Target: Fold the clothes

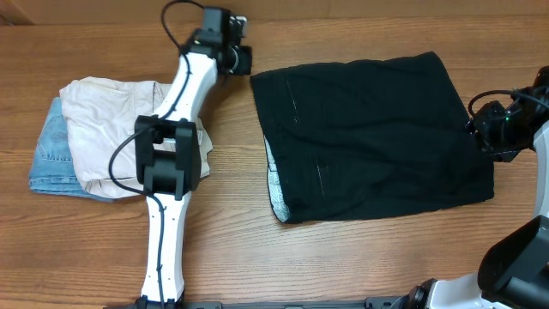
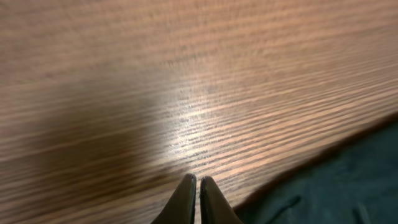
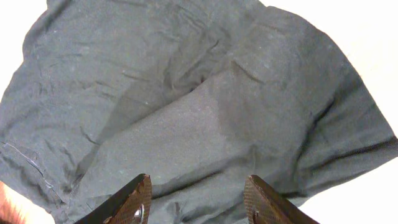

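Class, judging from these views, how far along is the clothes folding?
Done: a beige garment looks folded atop jeans at the left. In hand: the black garment lies spread out, open right claw over its edge, shut left claw by its corner, neither gripping. Left: folding and stacking it.

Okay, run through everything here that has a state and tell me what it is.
black garment: spread out flat, pale inside showing at its lower left edge.
beige garment: folded, lying on the denim one.
denim garment: folded, under the beige one.
left gripper: shut, empty.
right gripper: open, over the black garment.
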Motion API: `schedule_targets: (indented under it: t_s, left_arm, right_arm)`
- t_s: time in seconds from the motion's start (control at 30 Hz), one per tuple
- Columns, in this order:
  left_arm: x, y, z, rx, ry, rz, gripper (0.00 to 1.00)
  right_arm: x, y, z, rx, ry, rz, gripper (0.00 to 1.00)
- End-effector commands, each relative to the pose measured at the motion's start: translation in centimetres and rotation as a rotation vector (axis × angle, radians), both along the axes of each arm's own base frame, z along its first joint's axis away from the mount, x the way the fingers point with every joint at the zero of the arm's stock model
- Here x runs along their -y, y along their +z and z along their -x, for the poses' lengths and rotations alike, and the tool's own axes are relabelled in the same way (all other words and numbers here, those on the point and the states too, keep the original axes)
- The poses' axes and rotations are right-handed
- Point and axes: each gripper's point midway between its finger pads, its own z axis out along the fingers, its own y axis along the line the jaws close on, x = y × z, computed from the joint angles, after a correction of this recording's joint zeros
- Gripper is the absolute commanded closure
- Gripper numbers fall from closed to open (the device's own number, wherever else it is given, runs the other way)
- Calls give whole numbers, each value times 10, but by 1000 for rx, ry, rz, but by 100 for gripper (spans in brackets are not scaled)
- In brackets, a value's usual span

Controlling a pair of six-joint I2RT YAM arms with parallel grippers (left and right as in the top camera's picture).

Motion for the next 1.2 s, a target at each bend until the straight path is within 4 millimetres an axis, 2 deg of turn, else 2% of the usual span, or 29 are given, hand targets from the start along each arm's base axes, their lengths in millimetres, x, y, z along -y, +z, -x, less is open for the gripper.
schedule_targets:
  t_s: [0.0, 0.07, 0.1, 0.2, 0.23, 0.33, 0.43, 0.57, 0.67, 0.73, 0.9, 1.07, 1.17]
  left_arm:
    - [35, 55, 19, -33, -119, 93, 83]
    - [43, 60, 47, -136, -150, 104, 82]
    - [46, 58, 59, -183, -158, 102, 85]
    - [53, 39, 97, -340, -180, 55, 95]
    - [56, 30, 109, -386, -193, 44, 96]
    - [65, 7, 131, -473, -214, 23, 96]
    - [75, -15, 141, -500, -237, 8, 96]
    - [75, -40, 136, -464, -232, -50, 96]
    - [57, -59, 135, -466, -178, -148, 96]
    - [46, -65, 128, -437, -154, -203, 96]
    - [25, -57, 69, -224, -64, -240, 96]
    - [8, -46, 37, -106, -3, -261, 96]
    - [7, -32, 23, -44, -10, -258, 96]
  right_arm:
    - [-2, 2, -1, 4, 9, -3, 48]
    - [-2, 2, 0, 3, 9, -3, 48]
    - [-2, 2, 0, 3, 9, -3, 48]
    - [-2, 2, 0, 4, 9, -3, 48]
    - [-2, 2, 0, 4, 9, -3, 48]
    - [-2, 2, 0, 4, 9, -3, 48]
    - [-2, 2, 0, 3, 9, -3, 48]
    - [-2, 2, 0, 3, 9, -3, 48]
    - [-2, 2, -1, 6, 9, -2, 48]
    - [-1, 2, -2, 12, 8, 1, 48]
    - [0, 4, -7, 29, 5, 8, 48]
    - [0, 3, -5, 23, 6, 4, 48]
    - [0, 3, -5, 23, 5, 4, 48]
